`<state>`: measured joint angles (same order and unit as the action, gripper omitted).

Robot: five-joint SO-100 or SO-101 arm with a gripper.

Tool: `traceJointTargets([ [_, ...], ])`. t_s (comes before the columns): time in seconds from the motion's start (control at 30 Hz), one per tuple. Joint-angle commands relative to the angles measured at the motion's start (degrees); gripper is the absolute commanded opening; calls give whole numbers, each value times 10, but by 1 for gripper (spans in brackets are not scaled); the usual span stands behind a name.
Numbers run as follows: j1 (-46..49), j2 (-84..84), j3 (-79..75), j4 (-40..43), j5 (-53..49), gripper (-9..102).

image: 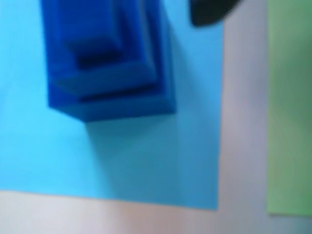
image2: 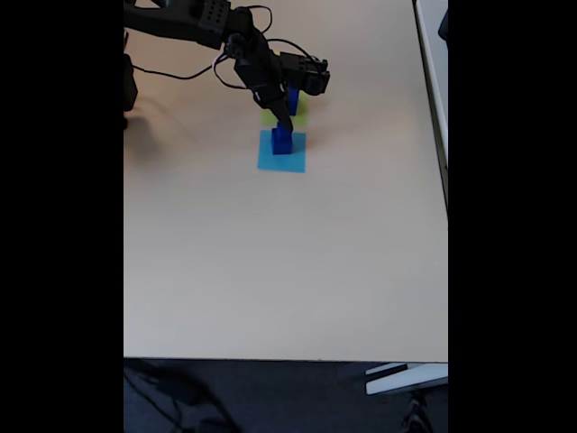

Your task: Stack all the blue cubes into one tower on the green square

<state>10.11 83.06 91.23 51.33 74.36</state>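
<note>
In the wrist view the blue cubes point(image: 105, 63) stand as a stepped tower, largest lowest, on the flat light-blue square point(image: 146, 161). The green square point(image: 290, 107) lies at the right edge, apart from it across a strip of table. One dark finger point(image: 209, 12) pokes in at the top, to the right of the tower. In the fixed view my gripper point(image2: 285, 126) reaches down onto the top of the tower point(image2: 282, 142), and the arm half covers the green square point(image2: 301, 112) just behind. The jaws stand part open.
The beige table point(image2: 288, 262) stretches wide in front of the squares. Black cables point(image2: 180, 74) trail from the arm at the upper left. A blue block point(image2: 293, 97) shows beside the wrist; it stands on the green square.
</note>
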Motion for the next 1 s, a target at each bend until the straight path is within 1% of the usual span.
traceJointTargets([
  [0.0,11,57,0,1,-7,22],
  [0.67,18,56,4,-3,-18,21],
  [0.97,22,54,4,-3,-23,18],
])
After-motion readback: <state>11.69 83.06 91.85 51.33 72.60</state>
